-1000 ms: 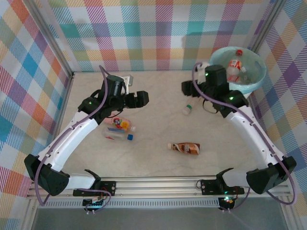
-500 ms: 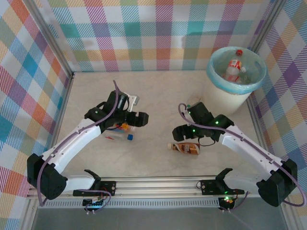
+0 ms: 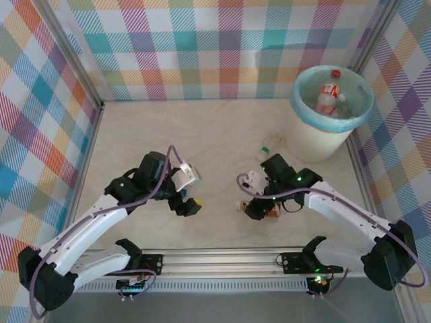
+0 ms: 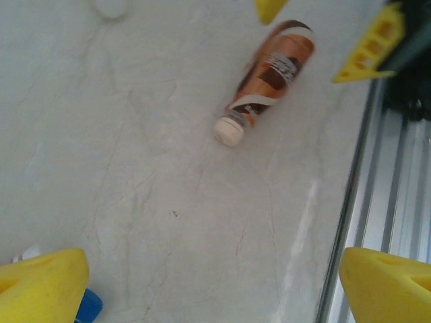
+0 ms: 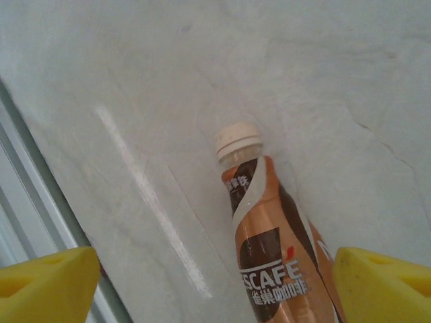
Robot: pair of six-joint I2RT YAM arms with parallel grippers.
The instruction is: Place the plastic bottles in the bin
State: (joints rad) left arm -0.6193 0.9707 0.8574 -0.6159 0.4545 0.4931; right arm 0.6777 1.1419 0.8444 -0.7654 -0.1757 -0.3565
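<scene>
A brown-labelled coffee bottle (image 5: 273, 249) with a cream cap lies on the table between my right gripper's (image 5: 215, 286) yellow fingers, closer to the right one. That gripper (image 3: 252, 207) is open and low over the bottle (image 3: 271, 212). My left gripper (image 3: 187, 202) is open over bare table, and its wrist view (image 4: 214, 289) shows the same brown bottle (image 4: 273, 74) ahead. A blue bottle cap (image 4: 87, 306) peeks out beside its left finger (image 4: 40, 286). A small clear bottle (image 3: 267, 149) lies near the bin (image 3: 306, 138), which holds several bottles (image 3: 328, 91).
The metal rail (image 3: 222, 259) of the near table edge runs close behind both grippers. Plaid walls close off the left, back and right. The bin stands in the far right corner.
My right arm swung from the bin down to the brown bottle near the front. My left arm moved forward and lowered over the bottles at the left, now mostly hidden.
</scene>
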